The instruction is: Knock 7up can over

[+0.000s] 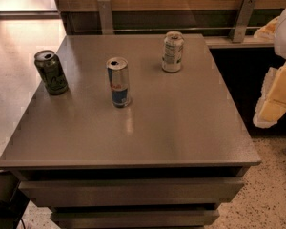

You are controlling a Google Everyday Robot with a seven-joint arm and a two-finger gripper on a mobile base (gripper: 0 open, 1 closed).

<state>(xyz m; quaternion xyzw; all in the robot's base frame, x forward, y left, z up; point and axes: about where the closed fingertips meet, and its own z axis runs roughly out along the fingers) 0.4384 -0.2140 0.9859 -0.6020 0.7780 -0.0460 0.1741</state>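
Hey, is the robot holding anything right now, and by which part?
Nothing. The white-and-yellow gripper hangs right of the grey table, away from the short whitish-silver 7up can, which stands untouched.

Three cans (51,72) (118,82) (172,51), one table (171,128), jaws at right

Three cans, three colour schemes, on a plain grey-brown table (181,128).

The 7up can (172,51), far and right of middle, is whitish-silver with a pale green label and fine dark print. The slim can (118,82), in the middle, is silver above and blue below with a touch of red. The dark green can (51,72), at the left, carries pale scrawled markings. The gripper (272,109), at the right edge beside the table, is white with yellow patches.
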